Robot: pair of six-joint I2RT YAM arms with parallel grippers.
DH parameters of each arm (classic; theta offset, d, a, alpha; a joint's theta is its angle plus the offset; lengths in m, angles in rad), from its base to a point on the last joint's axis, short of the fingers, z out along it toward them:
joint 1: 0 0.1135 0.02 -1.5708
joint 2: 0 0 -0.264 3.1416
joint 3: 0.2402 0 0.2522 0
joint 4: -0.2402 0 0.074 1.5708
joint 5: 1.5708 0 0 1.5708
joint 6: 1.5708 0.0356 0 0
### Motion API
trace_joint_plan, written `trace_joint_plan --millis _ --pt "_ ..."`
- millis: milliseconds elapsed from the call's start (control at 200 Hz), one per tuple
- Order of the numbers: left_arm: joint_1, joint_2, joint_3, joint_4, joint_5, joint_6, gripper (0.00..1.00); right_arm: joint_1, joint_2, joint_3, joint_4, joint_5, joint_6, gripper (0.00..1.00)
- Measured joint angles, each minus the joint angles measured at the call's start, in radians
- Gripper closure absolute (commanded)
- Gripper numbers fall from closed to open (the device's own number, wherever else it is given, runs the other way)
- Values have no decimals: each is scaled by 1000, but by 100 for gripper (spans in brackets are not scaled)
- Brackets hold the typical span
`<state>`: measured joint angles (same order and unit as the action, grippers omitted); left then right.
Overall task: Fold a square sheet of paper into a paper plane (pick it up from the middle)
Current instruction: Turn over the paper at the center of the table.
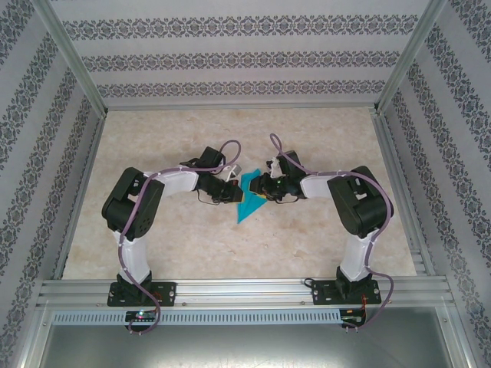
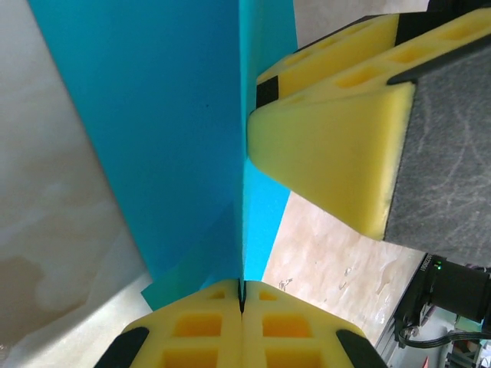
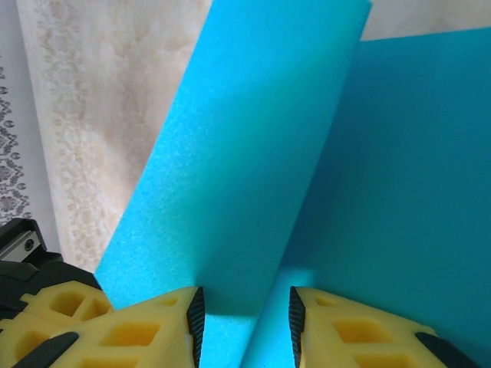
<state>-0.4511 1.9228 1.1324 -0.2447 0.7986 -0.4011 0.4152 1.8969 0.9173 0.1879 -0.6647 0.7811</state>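
Seemingly the left end effector point(image 2: 242, 297) pinches the creased paper point(image 2: 169, 138).

Pale marbled tabletop point(image 1: 192, 245) within patterned wallpaper walls point(image 1: 230, 61), metal rail point(image 1: 245, 291) along near edge, possibly aluminium.

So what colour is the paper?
The paper is plain teal-blue, clearest from the right wrist camera.

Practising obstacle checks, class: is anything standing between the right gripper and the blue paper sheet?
Nothing visible does. The right gripper faces the square sheet of paper directly, fingers parted, no object between. The left gripper is shut on its edge.
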Motion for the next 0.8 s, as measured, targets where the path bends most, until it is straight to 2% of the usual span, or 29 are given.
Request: trace_joint_plan --millis 385,804 --pt "29 -2 -30 41 52 -13 99 13 38 4 117 -71 68 64" --pt "53 -36 -34 51 90 -23 98 33 63 31 163 -112 90 68"
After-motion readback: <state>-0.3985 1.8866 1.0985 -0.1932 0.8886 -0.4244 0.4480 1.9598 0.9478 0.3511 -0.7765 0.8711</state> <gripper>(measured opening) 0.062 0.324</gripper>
